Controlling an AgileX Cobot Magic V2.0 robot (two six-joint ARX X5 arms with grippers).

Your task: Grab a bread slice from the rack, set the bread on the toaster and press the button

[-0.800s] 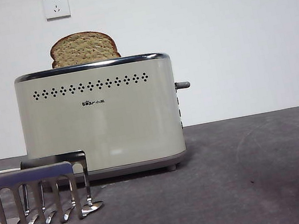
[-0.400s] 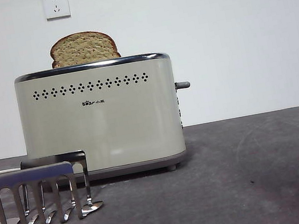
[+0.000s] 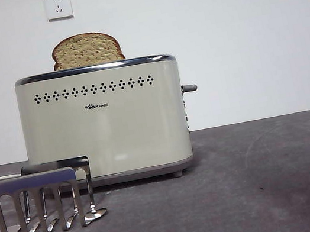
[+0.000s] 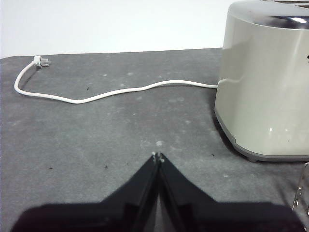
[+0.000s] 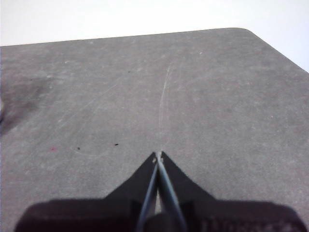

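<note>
The slice of bread (image 3: 87, 50) stands upright in the slot of the cream toaster (image 3: 105, 125), its domed top above the chrome rim. The grey side lever (image 3: 190, 88) sticks out high on the toaster's right side. The steel rack (image 3: 43, 199) stands empty in front of the toaster's left corner. My left gripper (image 4: 158, 157) is shut and empty above the mat, beside the toaster's end (image 4: 263, 82). My right gripper (image 5: 158, 155) is shut and empty over bare mat, away from the toaster. Neither arm shows in the front view.
The toaster's white cord (image 4: 111, 92) snakes across the dark grey mat to an unplugged plug (image 4: 39, 61). Two wall sockets (image 3: 58, 5) sit on the white wall behind. The mat's rounded far corner (image 5: 251, 34) shows in the right wrist view.
</note>
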